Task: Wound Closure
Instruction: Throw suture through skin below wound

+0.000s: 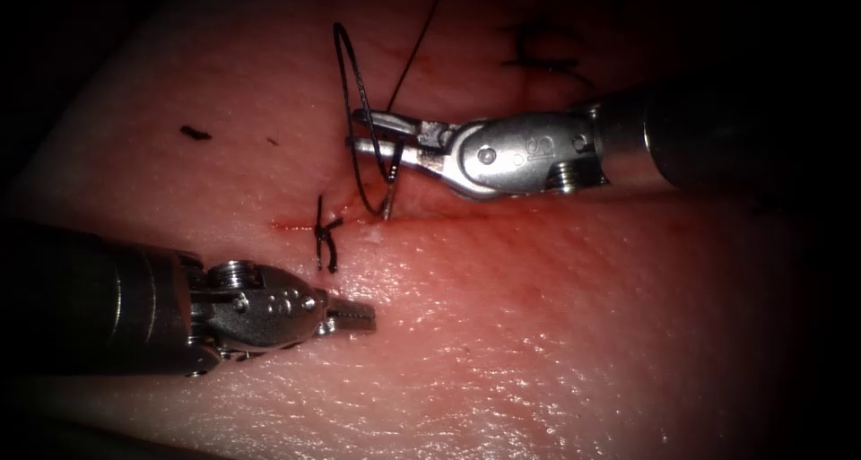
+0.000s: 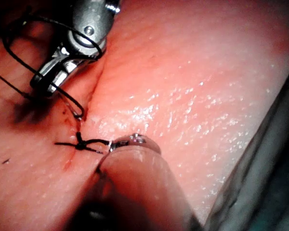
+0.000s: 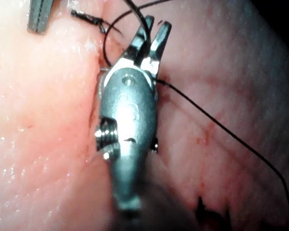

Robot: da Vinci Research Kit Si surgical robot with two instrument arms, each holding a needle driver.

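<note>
The needle point(image 1: 357, 119) was seen between the right tool's point(image 1: 359, 130) parted jaws, not clearly pinched, its tip at the cut point(image 1: 421, 216) beside a knot point(image 1: 326, 234). The left tool point(image 1: 359, 315), jaws pressed together, held nothing. A firm regrasp was judged necessary.

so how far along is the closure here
One knotted stitch already sits across the left end of the cut. In hand: the right tool, jaws open, sits at the needle, whose tip stands in the tissue at the cut just right of that stitch, thread trailing up. The left tool holds nothing. The cut to the right looks unstitched.
</note>
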